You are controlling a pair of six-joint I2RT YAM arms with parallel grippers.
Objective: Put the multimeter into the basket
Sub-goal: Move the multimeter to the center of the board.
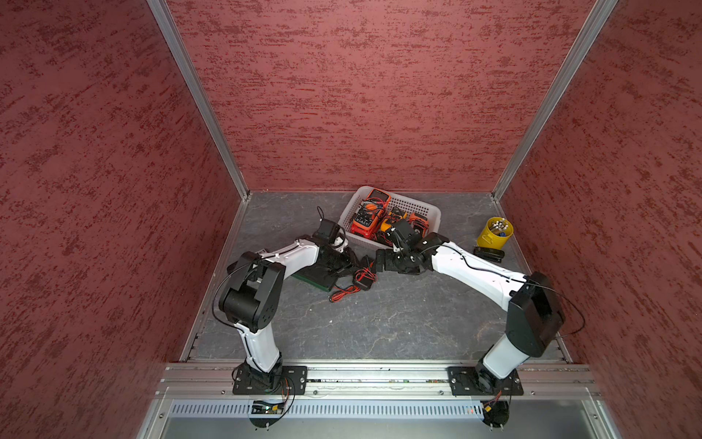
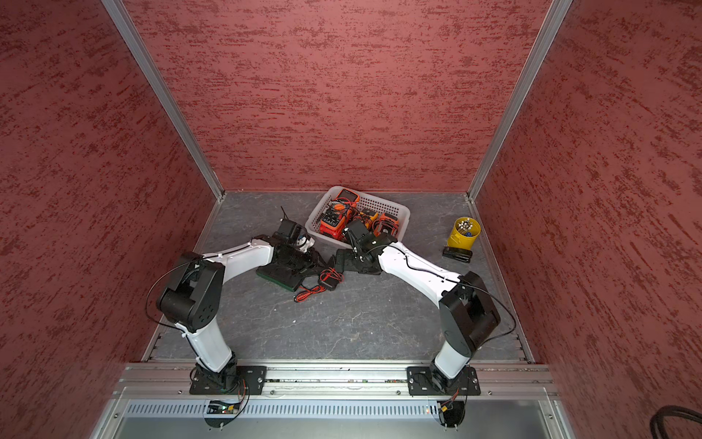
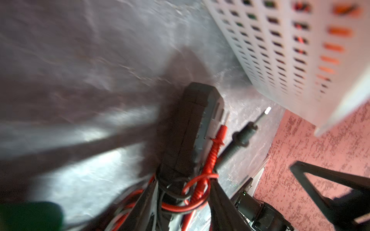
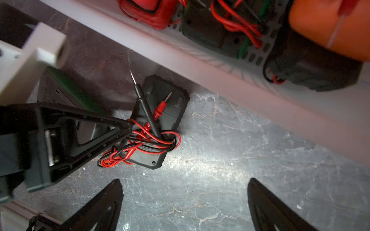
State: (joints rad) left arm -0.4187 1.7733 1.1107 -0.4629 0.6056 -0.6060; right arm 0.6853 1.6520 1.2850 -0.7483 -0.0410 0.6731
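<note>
Left tool [image 4: 128,130] is closing on the black meter [image 4: 166,100] and its red leads [image 4: 172,140] on the surface [image 4: 240,160] beside the basket [image 4: 200,66], while right tool [image 4: 184,180] hangs wide open close by.

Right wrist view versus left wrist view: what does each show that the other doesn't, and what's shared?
Only right wrist: the inside of the basket, holding an orange meter and a red meter. Only left wrist: the red wall and the basket's perforated side from outside. Both: the black multimeter, outside the basket, its lead-wrapped end between the fingers of the left gripper.
</note>
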